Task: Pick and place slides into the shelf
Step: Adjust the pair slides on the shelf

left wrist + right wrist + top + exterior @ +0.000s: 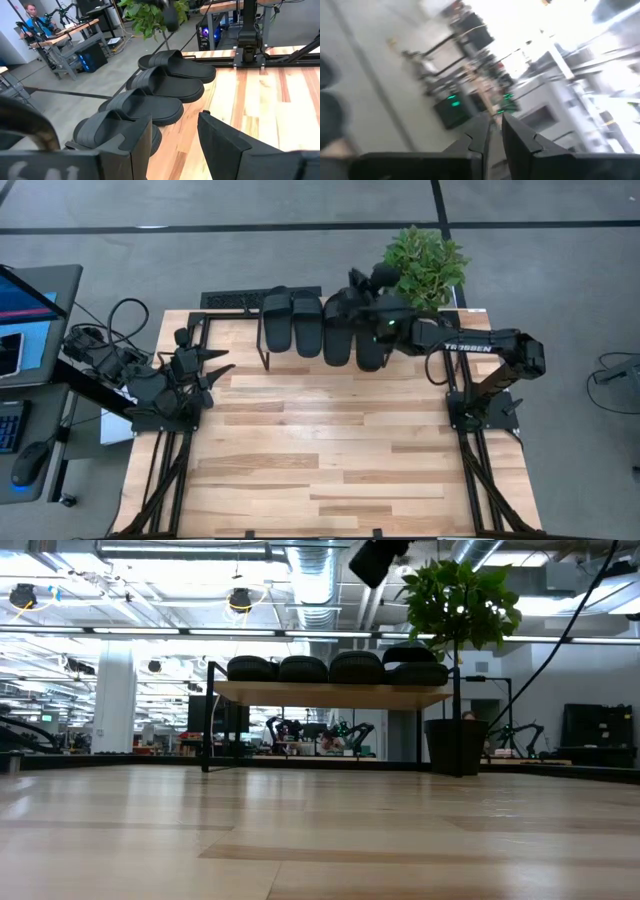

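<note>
Now all four slides (322,325) sit side by side across the shelf (330,695); the right gripper (492,131), fingers nearly closed and empty, hovers above them, nearer than the open left gripper (215,365).

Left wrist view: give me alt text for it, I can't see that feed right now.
Four black slides lie side by side in a row on the light-wood shelf, straps facing the same way. The left gripper is open and empty in the foreground, its dark fingers apart; a potted plant stands beyond the row.
</note>
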Action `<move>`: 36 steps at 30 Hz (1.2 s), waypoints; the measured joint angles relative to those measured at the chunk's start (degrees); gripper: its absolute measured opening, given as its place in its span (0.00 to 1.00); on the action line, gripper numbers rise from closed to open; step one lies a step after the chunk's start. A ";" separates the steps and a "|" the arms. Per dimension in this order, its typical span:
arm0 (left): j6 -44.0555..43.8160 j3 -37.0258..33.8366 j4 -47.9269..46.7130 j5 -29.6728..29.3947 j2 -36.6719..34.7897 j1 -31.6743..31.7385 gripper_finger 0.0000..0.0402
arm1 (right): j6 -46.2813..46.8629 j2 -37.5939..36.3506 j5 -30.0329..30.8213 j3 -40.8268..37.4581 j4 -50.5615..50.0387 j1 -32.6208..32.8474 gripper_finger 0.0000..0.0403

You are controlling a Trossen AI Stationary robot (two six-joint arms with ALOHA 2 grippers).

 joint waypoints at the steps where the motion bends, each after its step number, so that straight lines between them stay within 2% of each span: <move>1: -0.01 0.00 0.00 0.06 -0.02 -0.01 0.37 | -3.93 0.00 -0.10 0.00 3.65 -0.38 0.10; 5: 0.00 0.00 0.02 0.45 0.00 -0.01 0.37 | -18.02 0.33 -2.59 0.09 17.33 -2.02 0.06; 7: 0.01 0.00 0.03 0.45 -0.02 0.00 0.37 | -23.25 0.43 -4.51 0.59 21.07 -3.06 0.04; 12: 0.01 0.00 0.00 0.49 -0.02 -0.01 0.37 | -26.13 0.39 -10.69 4.16 19.07 -4.67 0.00; 16: -0.33 -0.01 -1.46 0.59 0.00 -0.01 0.37 | -24.53 0.37 -12.87 4.55 11.76 -1.91 0.00; 20: -0.87 -0.02 -2.20 0.65 -0.02 0.01 0.37 | -17.26 0.42 -14.99 4.55 -0.13 2.67 0.00; 25: -1.48 -0.02 -2.43 0.77 -0.02 -0.01 0.37 | -0.90 -0.15 -15.76 4.55 -16.61 7.35 0.00; 31: -2.69 -0.02 -2.45 1.09 -0.02 -0.01 0.37 | 21.99 -0.78 -15.55 4.52 -37.05 8.73 0.00; 36: -3.94 -0.02 -2.51 2.38 0.00 -0.01 0.37 | 35.51 -0.77 -15.78 4.28 -49.10 8.73 0.00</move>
